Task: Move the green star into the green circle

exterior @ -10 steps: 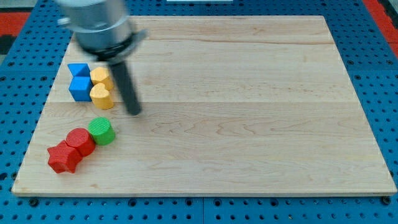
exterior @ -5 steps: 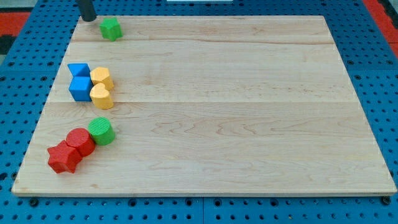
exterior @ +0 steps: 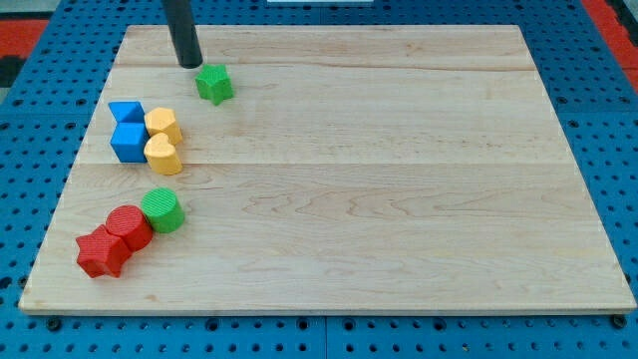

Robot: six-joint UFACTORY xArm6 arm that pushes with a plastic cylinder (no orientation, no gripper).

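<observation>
My tip [exterior: 189, 64] on board [exterior: 399, 150], just up-left of green star [exterior: 213, 84], contact unclear. No gripper fitted: bare rod. Green circle [exterior: 161, 210] well below, touching red cylinder [exterior: 129, 227].

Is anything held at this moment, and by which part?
Nothing is held. My tip, the rod's lower end, stands just up-left of the small green star block, close beside it, with no grasping tool to grip it; contact cannot be told.
</observation>
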